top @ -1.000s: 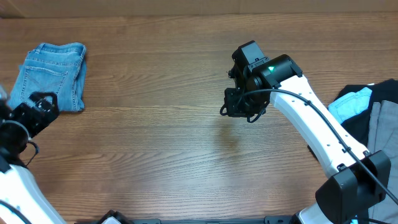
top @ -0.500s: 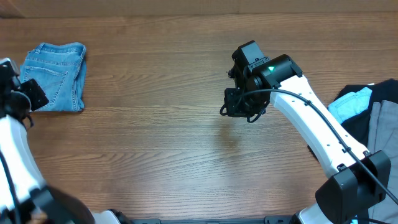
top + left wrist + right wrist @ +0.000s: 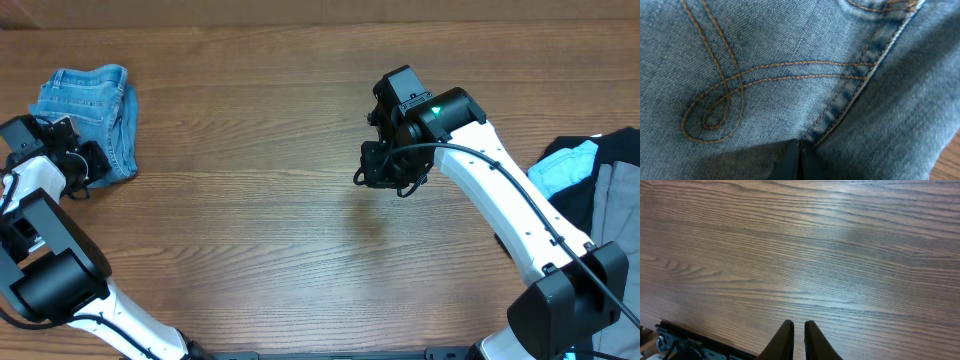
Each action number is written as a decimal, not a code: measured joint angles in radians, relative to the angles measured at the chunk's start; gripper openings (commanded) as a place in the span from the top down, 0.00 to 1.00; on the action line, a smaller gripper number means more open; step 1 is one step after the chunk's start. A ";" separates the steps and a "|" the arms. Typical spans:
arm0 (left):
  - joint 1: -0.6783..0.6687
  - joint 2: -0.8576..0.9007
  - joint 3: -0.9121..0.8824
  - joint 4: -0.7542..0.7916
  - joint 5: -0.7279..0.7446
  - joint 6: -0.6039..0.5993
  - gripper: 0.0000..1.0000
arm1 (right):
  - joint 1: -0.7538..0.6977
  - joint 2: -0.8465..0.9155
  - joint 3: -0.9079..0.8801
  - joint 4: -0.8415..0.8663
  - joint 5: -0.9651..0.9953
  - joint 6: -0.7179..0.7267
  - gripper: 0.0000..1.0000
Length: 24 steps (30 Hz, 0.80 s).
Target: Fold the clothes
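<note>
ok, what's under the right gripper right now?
Only bare wooden table lies under the right gripper; no cloth there. The jeans sit folded at far left by the left gripper. Whatever lies beneath the jeans is covered.

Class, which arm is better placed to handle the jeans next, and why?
Left. Its hand is at the jeans, fingers together against the denim. The right hand hangs mid-table above bare wood, far away.

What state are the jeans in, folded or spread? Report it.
Folded: the jeans form a compact bundle at the table's left edge.
</note>
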 measured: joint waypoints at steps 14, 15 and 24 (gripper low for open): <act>-0.020 -0.064 0.204 -0.186 -0.044 0.000 0.96 | 0.000 0.000 0.000 0.006 0.000 0.015 0.88; -0.022 -0.077 0.223 -0.160 -0.064 0.000 0.96 | 0.000 0.000 0.000 0.007 0.000 0.017 0.88; -0.023 -0.056 0.266 -0.044 -0.249 -0.031 0.96 | 0.000 0.000 0.000 0.004 0.000 0.021 0.88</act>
